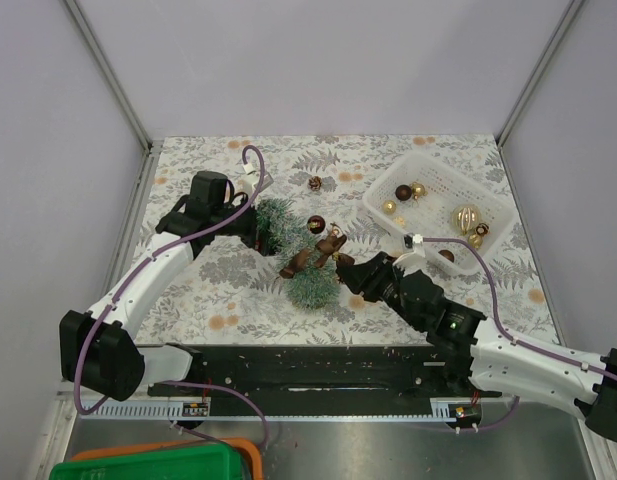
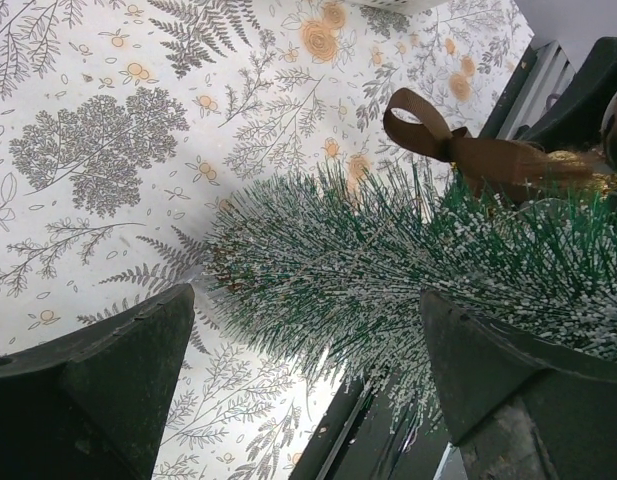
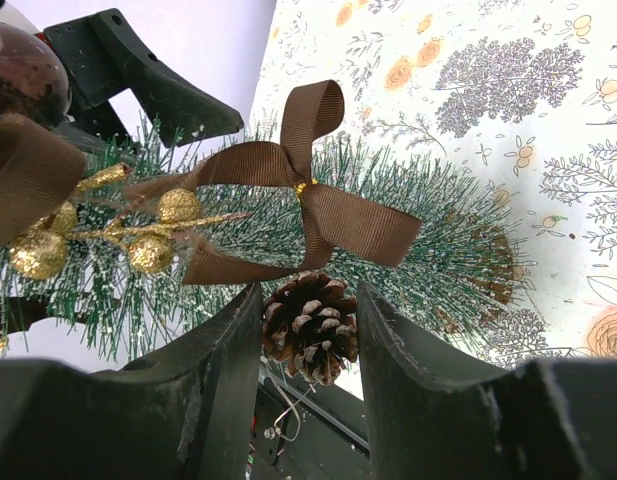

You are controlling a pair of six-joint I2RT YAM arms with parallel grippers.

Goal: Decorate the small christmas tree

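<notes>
The small christmas tree (image 1: 306, 278) reaches high above the fern-print cloth at mid-table, and it shows in the left wrist view (image 2: 388, 270) and the right wrist view (image 3: 438, 235). A brown ribbon bow (image 3: 323, 200), a gold berry sprig (image 3: 138, 235) and a brown bauble (image 3: 18, 70) sit on it. My left gripper (image 1: 256, 228) is open, and its fingers (image 2: 118, 370) straddle the tree's narrow end. My right gripper (image 1: 344, 268) is shut on a pine cone (image 3: 310, 325) and holds it against the tree's bristles under the bow.
A white basket (image 1: 488, 205) at the back right holds gold and brown baubles (image 1: 466, 217). A loose pine cone (image 1: 315, 183) lies behind the tree. A black rail (image 1: 308, 365) runs along the near edge. A green and orange bin (image 1: 148, 465) sits at the bottom left.
</notes>
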